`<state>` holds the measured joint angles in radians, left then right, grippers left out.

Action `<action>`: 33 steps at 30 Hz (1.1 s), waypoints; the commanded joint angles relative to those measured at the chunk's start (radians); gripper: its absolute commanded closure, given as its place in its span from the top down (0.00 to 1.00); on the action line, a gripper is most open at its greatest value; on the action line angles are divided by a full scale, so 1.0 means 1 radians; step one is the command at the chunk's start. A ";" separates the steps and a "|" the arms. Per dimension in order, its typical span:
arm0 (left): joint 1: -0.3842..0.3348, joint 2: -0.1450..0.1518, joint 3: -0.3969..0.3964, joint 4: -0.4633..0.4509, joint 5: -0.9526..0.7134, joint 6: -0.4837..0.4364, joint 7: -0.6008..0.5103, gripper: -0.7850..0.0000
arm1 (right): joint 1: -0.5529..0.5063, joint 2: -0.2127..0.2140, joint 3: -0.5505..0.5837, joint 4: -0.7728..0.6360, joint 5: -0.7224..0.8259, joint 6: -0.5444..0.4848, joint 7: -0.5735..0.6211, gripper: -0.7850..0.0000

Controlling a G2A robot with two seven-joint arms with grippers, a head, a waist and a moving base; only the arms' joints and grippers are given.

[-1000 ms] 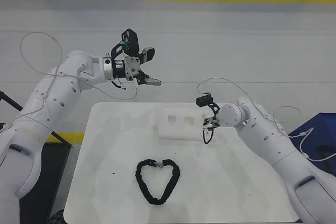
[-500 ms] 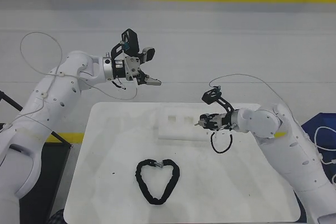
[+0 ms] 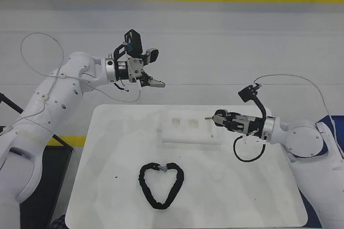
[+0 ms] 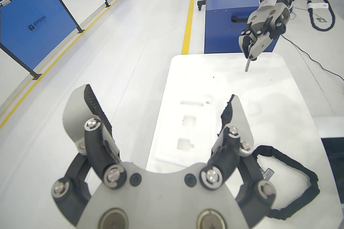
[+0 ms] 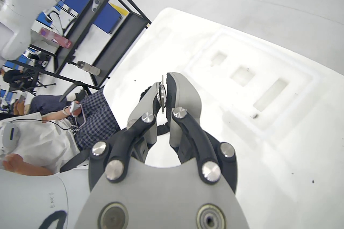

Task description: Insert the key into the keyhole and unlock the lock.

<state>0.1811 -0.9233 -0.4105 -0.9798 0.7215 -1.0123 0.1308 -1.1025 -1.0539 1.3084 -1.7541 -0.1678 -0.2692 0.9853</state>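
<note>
The key is a small flat piece of metal, probably light, stiff and slippery. The right gripper has it pinched narrowly by the head between both pads, with the shank sticking out past the fingertips. That looks a sound hold for pushing and turning, though a thin blade may twist in the pads if it meets the keyhole askew. Gripper and key hang in the air over the right end of the foam tray, which sits by the middle of the far edge of the desk. The tray has three recessed pockets, two squarish and one long. Bare foam shows in them, and a dark speck lies beside the long one. The lock lies well apart from the key, in the near half of the desk and a little left of its middle. It is a chain in a black fabric sleeve, slack in a heart-shaped loop and likely heavy and floppy. Its metal lock body is the only rigid part and the sensible place to steady it. I cannot tell which way the keyhole faces. The left gripper is spread wide with nothing in it, raised beyond the far left corner of the desk.
</note>
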 commanded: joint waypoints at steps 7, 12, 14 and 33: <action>0.000 0.000 0.000 0.000 0.000 0.000 0.000 1.00 | -0.062 0.010 0.049 -0.014 0.086 -0.029 -0.004 0.00; 0.000 0.000 0.000 0.000 0.000 0.000 0.000 1.00 | -0.062 0.010 0.049 -0.014 0.086 -0.029 -0.004 0.00; 0.000 0.000 0.000 0.000 0.000 0.000 0.000 1.00 | -0.062 0.010 0.049 -0.014 0.086 -0.029 -0.004 0.00; 0.128 0.034 -0.065 -0.084 0.034 0.000 -0.026 1.00 | -0.062 0.010 0.049 -0.014 0.086 -0.029 -0.004 0.00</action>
<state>0.2917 -0.8905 -0.4748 -1.0569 0.7480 -1.0101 0.1065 -1.1645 -1.0440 1.3570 -1.7680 -0.0818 -0.2979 0.9818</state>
